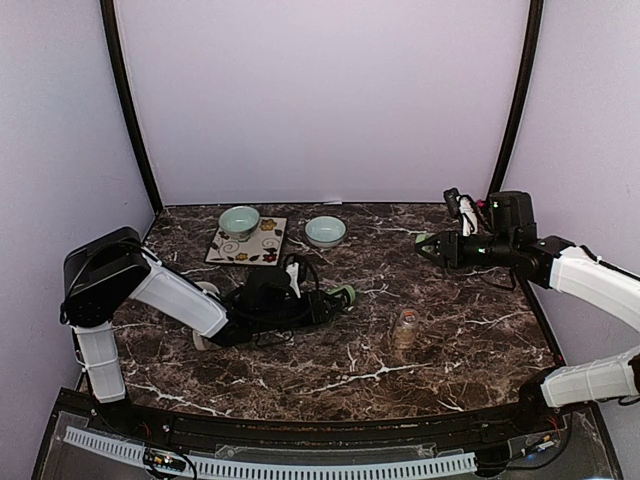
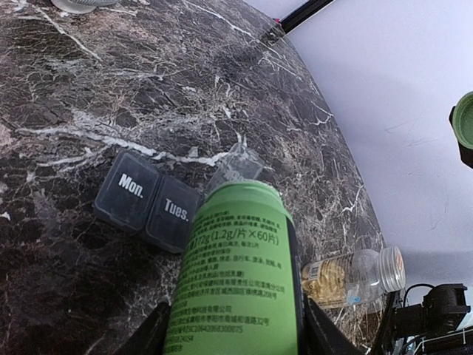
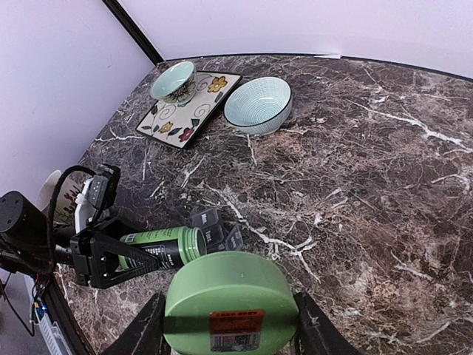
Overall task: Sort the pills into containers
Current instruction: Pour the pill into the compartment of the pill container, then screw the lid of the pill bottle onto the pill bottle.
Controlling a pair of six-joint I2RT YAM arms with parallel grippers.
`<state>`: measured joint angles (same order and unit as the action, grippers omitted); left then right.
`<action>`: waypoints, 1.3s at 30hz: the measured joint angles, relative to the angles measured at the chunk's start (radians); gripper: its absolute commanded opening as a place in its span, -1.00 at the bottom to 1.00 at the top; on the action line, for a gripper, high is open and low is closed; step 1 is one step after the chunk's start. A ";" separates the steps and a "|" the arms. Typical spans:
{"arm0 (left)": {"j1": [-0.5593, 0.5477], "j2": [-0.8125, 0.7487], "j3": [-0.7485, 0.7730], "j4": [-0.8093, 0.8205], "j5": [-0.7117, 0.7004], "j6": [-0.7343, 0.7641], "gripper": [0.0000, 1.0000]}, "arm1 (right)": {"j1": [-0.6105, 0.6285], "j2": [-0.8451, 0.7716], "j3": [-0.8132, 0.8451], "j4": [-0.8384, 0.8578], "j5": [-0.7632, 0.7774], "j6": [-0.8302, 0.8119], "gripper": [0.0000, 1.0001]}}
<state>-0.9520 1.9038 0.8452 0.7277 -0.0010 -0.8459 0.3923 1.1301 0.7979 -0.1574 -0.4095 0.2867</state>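
While the left gripper [image 2: 236, 334] clamped the green bottle [image 2: 238, 244], axis toward 12 o'clock, the pill organizer [image 2: 148, 201] lay at 11 off its mouth; the right gripper [image 3: 229, 330] clamped the lid [image 3: 229, 285]

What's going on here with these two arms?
The left gripper is closed on a green bottle, tipped on its side low over the table, with its mouth toward the pill box. The right gripper holds the bottle's cap up and off to the right. A clear bottle of yellow pills stands capped between the arms. I can't see any loose pills.
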 measured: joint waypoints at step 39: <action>0.114 0.007 0.031 0.482 0.502 -0.199 -1.00 | 0.000 -0.025 0.126 -0.130 -0.215 -0.019 -0.61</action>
<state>-0.8379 1.9106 0.8761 1.2095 0.5014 -1.0447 0.3923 1.1049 0.9241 -0.2878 -0.6247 0.2672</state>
